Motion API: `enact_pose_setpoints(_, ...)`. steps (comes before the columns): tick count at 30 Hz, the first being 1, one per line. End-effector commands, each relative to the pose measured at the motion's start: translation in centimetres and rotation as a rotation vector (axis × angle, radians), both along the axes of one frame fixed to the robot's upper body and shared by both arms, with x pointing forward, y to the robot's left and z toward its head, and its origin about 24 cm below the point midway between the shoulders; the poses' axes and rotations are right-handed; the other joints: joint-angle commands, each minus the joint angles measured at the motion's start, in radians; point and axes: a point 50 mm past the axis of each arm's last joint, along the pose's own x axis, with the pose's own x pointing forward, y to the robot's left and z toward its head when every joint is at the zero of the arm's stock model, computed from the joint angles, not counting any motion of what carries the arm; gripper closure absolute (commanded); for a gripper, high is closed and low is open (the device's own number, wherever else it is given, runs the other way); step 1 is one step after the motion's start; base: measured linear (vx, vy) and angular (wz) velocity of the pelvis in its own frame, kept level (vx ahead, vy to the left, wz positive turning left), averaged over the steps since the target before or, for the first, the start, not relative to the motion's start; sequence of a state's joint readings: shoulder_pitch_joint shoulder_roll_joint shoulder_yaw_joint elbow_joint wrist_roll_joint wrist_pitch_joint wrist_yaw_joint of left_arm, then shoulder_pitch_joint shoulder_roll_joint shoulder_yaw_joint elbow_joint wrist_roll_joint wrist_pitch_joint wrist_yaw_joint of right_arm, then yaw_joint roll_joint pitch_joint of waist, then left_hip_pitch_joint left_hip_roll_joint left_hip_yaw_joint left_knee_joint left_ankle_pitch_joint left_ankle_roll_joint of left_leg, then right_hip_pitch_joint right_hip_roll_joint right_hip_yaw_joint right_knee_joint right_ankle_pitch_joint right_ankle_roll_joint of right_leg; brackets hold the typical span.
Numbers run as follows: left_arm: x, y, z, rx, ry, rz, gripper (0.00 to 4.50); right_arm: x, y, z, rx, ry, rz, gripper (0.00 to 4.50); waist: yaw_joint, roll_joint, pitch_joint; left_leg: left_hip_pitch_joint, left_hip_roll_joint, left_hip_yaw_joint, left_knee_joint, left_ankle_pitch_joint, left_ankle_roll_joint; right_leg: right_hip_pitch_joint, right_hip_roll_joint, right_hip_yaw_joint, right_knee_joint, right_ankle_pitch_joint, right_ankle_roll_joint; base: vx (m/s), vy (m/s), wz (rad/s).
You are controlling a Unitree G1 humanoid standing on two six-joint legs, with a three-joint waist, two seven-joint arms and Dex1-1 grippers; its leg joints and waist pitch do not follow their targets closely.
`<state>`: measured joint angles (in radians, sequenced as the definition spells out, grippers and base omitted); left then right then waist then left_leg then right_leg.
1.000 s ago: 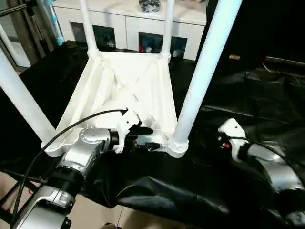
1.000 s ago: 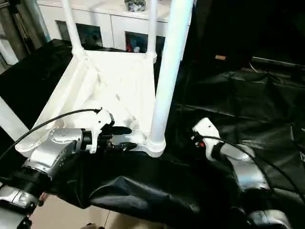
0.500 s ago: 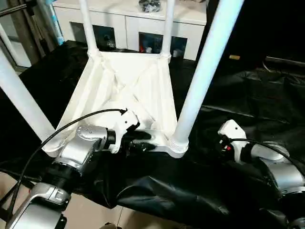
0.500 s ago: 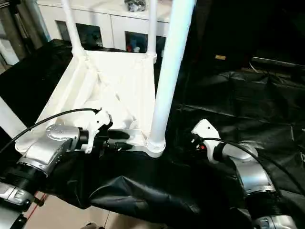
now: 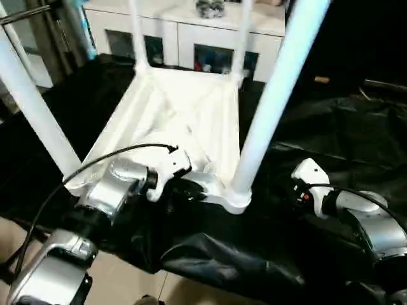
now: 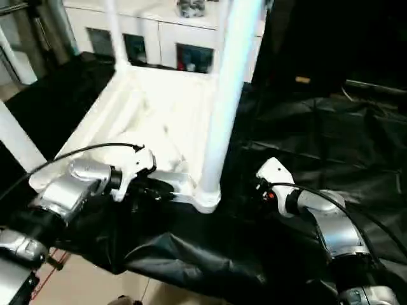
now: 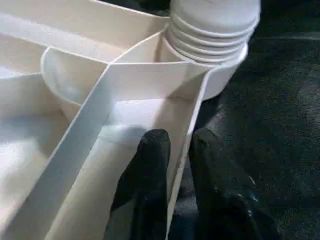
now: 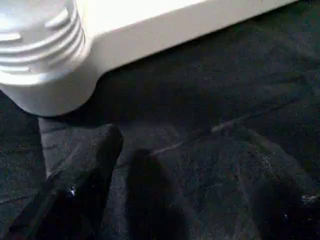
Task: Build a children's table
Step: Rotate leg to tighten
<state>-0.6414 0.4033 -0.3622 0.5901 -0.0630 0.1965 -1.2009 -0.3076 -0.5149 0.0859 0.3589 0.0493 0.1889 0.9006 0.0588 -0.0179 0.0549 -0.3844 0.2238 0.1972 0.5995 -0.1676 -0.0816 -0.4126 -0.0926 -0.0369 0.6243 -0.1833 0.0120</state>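
All four legs are seated in the upturned table (image 5: pixel 184 114). Left gripper (image 7: pixel 177 150) jaws pinch its rim; right gripper (image 5: pixel 304 184) jaws stand wide, empty. Remaining: turn upright.

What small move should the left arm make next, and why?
Probably finish pinching the rim: the left gripper straddles the raised rim of the upside-down white plastic table, one black finger on each side, beside the near right leg. Then lift or turn it.

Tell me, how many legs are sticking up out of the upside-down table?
4. One near leg rises beside the right gripper's side, one near leg on the left, and two far legs stand at the table's back corners by the cabinet.
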Motion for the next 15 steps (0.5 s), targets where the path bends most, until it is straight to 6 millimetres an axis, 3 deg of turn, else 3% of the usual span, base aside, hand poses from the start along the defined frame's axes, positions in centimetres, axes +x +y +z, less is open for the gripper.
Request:
enact_pose_setpoints(1,-0.2,0.1,-0.6,0.04,0.026,-0.018,3.91,-0.2,-0.2,0.1,-0.004,0.005,0.003,0.79,-0.001,-0.008,-0.066,0.02,0.0,-0.003,-0.072,-0.281,0.015,0.04,-0.028,0.023,-0.089,-0.289,-0.182,0.0,0.0,0.0)
enact_pose_setpoints(8,-0.1,0.2,-0.7,0.013,0.03,-0.016,4.39,-0.4,0.9,0.9,0.136,0.03,0.043,0.27,-0.01,-0.007,-0.072,0.013,0.0,-0.002,-0.066,-0.216,0.053,0.052,-0.027,0.023,-0.073,-0.136,-0.233,0.0,0.0,0.0)
enact_pose_setpoints(10,-0.1,0.2,-0.7,0.0,0.032,-0.013,4.48,-0.5,1.1,1.0,0.143,0.032,0.059,0.03,-0.012,-0.006,-0.072,0.014,0.0,-0.002,-0.066,-0.217,0.056,0.052,-0.027,0.023,-0.073,-0.133,-0.24,0.0,0.0,0.0)
enact_pose_setpoints(15,-0.3,0.2,-0.9,-0.013,0.04,-0.007,4.5,-0.9,1.8,1.0,0.155,0.041,0.115,0.01,-0.016,-0.01,-0.07,0.015,0.001,-0.002,-0.066,-0.232,0.054,0.05,-0.029,0.023,-0.077,-0.172,-0.241,0.0,0.0,0.0)
